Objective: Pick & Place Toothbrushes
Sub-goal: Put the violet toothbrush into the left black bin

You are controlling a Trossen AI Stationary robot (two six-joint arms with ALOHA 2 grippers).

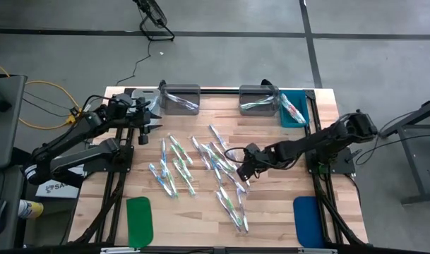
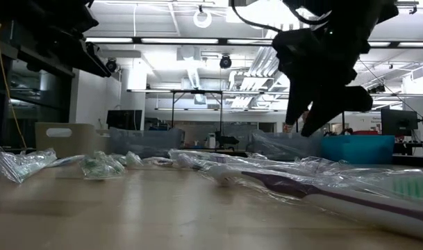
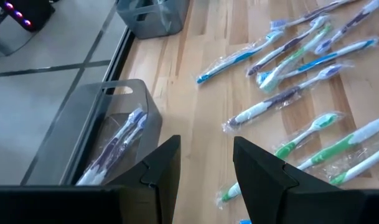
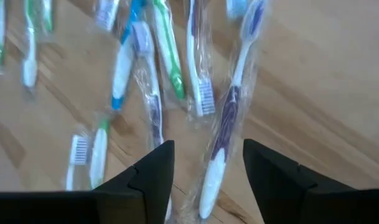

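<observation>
The right claw [image 1: 244,169] hangs low over the toothbrushes [image 1: 200,166] scattered mid-table [image 1: 271,219], fingers apart around a purple-handled one [image 4: 225,134]. Risk here: the wrappers overlap, so closing could easily snag 2 at once or let the slick plastic slip. The left claw [image 1: 145,121] waits by the grey bin [image 1: 180,99], fingers apart too, holding nothing.

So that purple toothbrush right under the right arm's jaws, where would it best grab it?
Probably across the thick purple handle of the purple toothbrush, coming straight down from above. It lies flat on the table in a clear wrapper, and its handle runs between the open right gripper, so the jaws can close on its narrow sides. The brush head is thinner.
</observation>
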